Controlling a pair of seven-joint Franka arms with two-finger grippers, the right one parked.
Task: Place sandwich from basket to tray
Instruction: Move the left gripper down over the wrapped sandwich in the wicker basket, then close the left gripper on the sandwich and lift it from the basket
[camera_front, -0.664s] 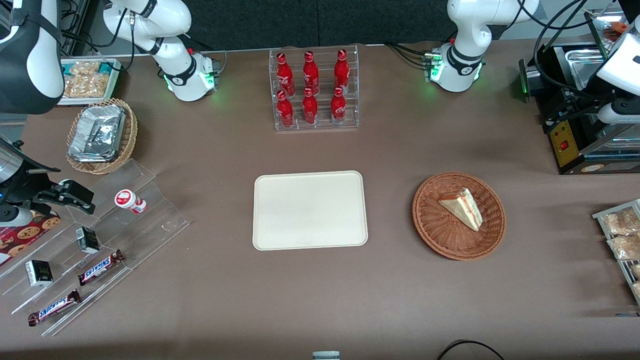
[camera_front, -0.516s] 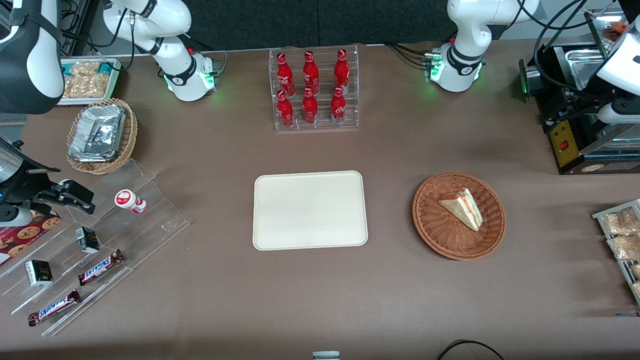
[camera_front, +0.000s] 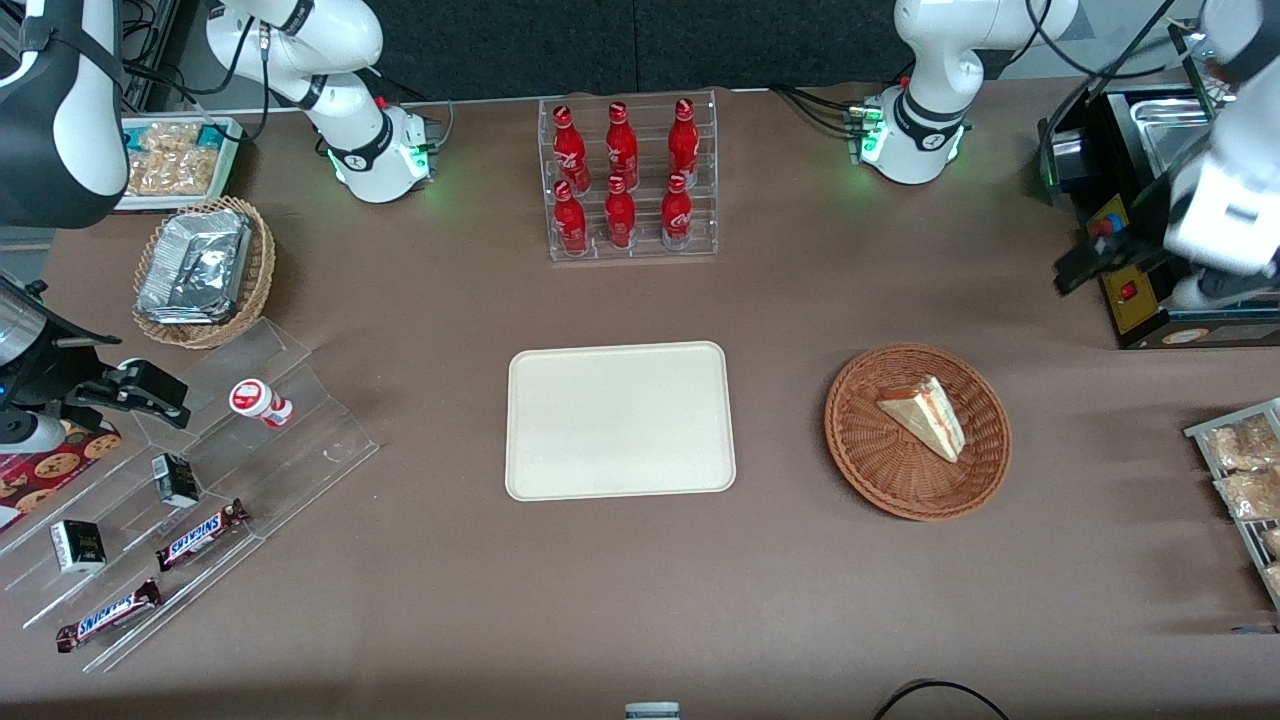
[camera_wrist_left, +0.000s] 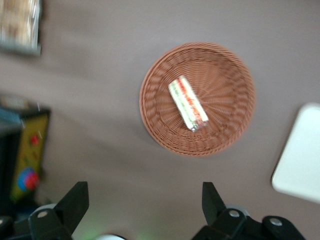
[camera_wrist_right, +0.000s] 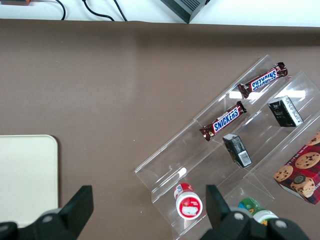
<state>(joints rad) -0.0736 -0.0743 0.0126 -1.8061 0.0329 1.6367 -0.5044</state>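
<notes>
One sandwich (camera_front: 923, 417) sits in the basket (camera_front: 860, 440) – nowhere near the tray (camera_front: 620, 420) yet. Gripper (camera_wrist_left: 142, 207) hovers high off the worktop with its fingers spread wide, and the wedge's long axis lies diagonal – so it'll need a wrist turn.

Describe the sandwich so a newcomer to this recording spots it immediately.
Find the flat cream rectangular tray mid-table; beside it, toward the working arm's end, sits a round reddish-brown wicker basket. Inside lies the pale triangular bread wedge with red-green filling, the only item there. The open gripper hovers above.
</notes>
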